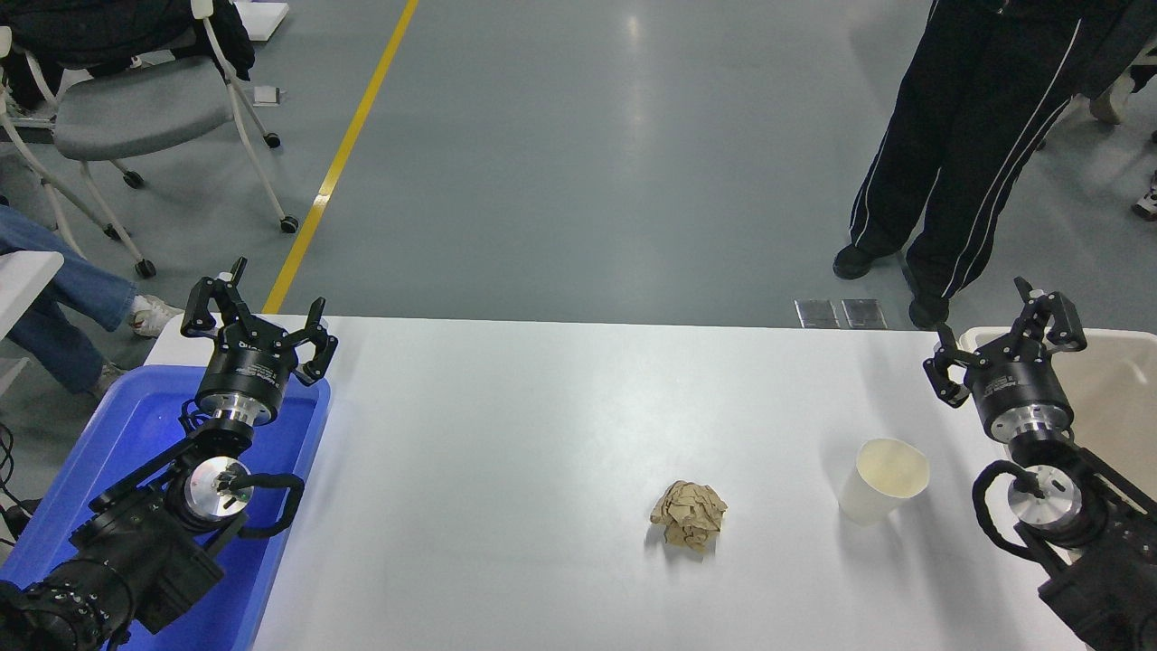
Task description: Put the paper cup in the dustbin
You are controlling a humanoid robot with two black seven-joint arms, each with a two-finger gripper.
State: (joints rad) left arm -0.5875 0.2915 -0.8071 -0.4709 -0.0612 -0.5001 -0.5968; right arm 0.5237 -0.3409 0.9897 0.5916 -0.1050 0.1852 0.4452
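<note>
The cream-white paper cup (pixel 884 479) stands upright on the white table (pixel 542 425), right of the middle. The beige dustbin (pixel 1116 380) stands at the table's far right edge, partly hidden behind my right arm. My right gripper (pixel 1003 334) is open and empty, hovering near the dustbin's left rim, beyond and to the right of the cup. My left gripper (pixel 258 318) is open and empty, parked at the lower left over the blue tub.
A crumpled brown paper ball (pixel 689 515) lies left of the cup. A bright blue plastic tub (pixel 136 425) sits at the table's left edge. A person in black trousers (pixel 958 154) stands beyond the far right corner. A wheeled chair (pixel 136 108) stands at the top left.
</note>
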